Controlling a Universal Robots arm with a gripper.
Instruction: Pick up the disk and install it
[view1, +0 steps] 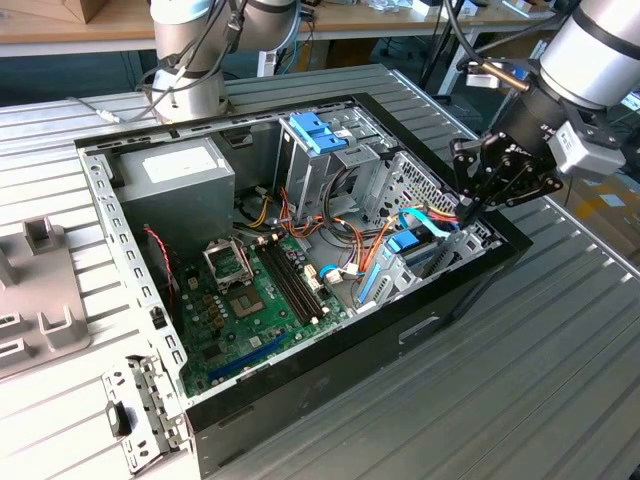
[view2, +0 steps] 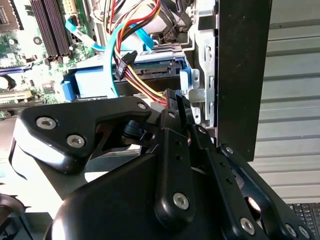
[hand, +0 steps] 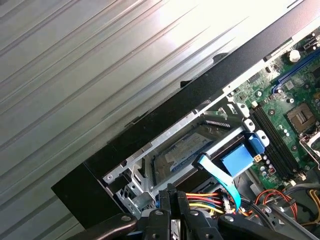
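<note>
Ribbed metal table (view1: 560, 330), open PC case (view1: 330, 370) on top. Gripper (view1: 468, 212) at case's 3 o'clock edge in exterior view, fingers pinched narrow, power cable's connector held. Disk (view1: 408, 243) seated in drive cage just beside fingertips, blue carrier, cables (view2: 135, 70) draped over it.

Exterior view overlooks the open computer case (view1: 300, 330); both wrist views peer closely inside.

Disk (view1: 407, 243): silver-metal drive in bright blue carrier with blue tab, seated flat in the drive bay at the case's front corner near the black side wall; pale blue ribbon cable crosses over it in both wrist views (view2: 112, 80) (hand: 186, 145).
</note>
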